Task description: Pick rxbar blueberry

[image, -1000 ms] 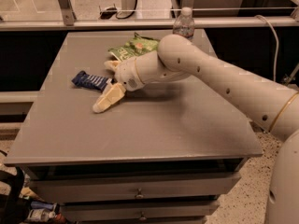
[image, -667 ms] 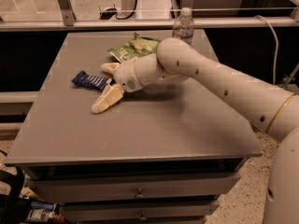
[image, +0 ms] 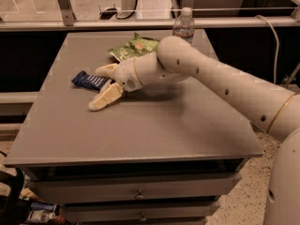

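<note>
The rxbar blueberry (image: 90, 81) is a small flat dark-blue wrapper with a white-striped panel. It lies on the grey table (image: 140, 135) at the left of the middle. My gripper (image: 99, 87) is just right of the bar, low over the table. It is open, with one cream finger (image: 105, 70) behind the bar's right end and the other (image: 105, 98) in front of it. The bar's right end lies between the fingers, and I cannot tell whether they touch it.
A green crinkled chip bag (image: 133, 48) lies behind the gripper, partly hidden by my arm (image: 211, 83). A clear water bottle (image: 183, 26) stands at the table's back right. A rail runs behind the table. Drawers sit below the front edge.
The gripper has moved a little to the left, closer around the bar's right end. The bar, bag and bottle have not moved.
</note>
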Available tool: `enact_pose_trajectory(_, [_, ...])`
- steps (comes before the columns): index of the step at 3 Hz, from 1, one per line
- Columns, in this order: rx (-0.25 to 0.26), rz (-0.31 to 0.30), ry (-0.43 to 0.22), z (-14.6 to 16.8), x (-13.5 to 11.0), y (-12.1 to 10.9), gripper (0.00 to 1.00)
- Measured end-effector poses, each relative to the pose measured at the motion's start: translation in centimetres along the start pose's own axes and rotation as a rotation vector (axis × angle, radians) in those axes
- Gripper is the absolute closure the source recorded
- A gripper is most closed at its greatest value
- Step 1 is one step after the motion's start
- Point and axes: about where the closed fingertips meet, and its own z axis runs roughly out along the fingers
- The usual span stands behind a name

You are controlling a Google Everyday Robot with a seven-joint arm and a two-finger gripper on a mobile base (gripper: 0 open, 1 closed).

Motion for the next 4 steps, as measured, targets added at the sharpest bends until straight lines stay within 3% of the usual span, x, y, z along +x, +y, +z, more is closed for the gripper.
enact_pose_trajectory(1, [0.000, 0.000, 0.000, -0.1, -0.2, 0.0, 0.95])
enact_pose_trajectory(2, [-0.001, 0.000, 0.000, -0.1, -0.5, 0.0, 1.00])
enact_pose_trajectory(4, [-0.006, -0.018, 0.000, -0.1, -1.5, 0.1, 1.00])
